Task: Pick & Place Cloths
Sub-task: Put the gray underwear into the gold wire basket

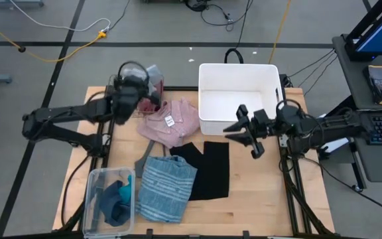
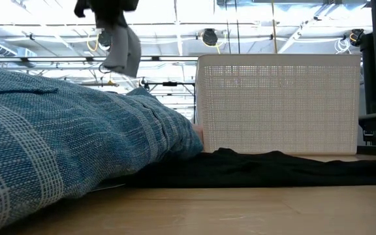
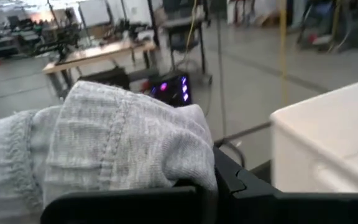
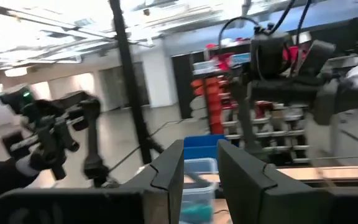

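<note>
White plastic basket (image 1: 239, 95) is waiting beside the left gripper (image 1: 132, 86), which is pinching 1 grey cloth (image 3: 117, 146) raised over the table's far edge, so it should be carrying it well above the rim while the right gripper (image 1: 247, 131), fingers slightly parted and empty, is hovering clear.

- The grey cloth (image 3: 104, 143) hid the left gripper's fingers in the left wrist view.
- The blue striped cloth (image 2: 64, 137) ran off the low view's edge, blocking the table behind it.
</note>
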`<state>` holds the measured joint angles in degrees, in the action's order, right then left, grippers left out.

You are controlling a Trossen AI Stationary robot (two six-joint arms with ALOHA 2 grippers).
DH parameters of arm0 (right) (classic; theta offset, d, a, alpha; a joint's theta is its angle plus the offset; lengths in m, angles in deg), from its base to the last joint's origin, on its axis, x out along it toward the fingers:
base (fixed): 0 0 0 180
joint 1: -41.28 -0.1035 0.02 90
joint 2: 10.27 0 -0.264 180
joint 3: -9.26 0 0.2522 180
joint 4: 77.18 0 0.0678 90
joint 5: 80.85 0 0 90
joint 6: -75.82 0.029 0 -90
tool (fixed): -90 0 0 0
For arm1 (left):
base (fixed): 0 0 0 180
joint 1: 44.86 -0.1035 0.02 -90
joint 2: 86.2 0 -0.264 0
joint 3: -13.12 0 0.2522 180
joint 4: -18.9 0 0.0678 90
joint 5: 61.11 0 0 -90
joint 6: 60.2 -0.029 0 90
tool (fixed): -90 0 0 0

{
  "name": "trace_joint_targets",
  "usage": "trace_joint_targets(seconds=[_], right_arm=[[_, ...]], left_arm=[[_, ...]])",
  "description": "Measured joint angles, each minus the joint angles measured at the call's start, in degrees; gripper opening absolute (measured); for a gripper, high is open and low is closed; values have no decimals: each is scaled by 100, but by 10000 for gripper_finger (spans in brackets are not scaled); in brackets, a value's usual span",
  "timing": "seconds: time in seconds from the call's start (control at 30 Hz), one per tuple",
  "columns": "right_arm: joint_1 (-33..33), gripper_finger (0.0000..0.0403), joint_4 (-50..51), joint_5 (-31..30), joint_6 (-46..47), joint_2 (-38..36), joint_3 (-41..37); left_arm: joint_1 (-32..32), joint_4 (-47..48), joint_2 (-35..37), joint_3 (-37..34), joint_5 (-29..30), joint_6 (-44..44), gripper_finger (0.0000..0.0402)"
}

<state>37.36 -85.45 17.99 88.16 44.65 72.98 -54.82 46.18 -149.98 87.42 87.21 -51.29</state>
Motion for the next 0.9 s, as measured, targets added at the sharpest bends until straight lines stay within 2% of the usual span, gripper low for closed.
trace_joint_targets(seconds=[0.2, 0.47, 0.67, 0.9], right_arm=[[386, 86, 97, 0, -2, -17, 0], [708, 86, 114, 0, 0, -15, 0], [866, 86, 114, 0, 0, -15, 0], [927, 86, 121, 0, 0, -15, 0]], left_arm=[[-1178, 867, -48, -2, -684, 327, 0], [-2246, 1872, -58, -2, -1421, 1090, 1], [-2773, 2134, -270, -2, -1989, 1498, 1], [-3009, 2154, -762, -2, -2234, 1688, 2]])
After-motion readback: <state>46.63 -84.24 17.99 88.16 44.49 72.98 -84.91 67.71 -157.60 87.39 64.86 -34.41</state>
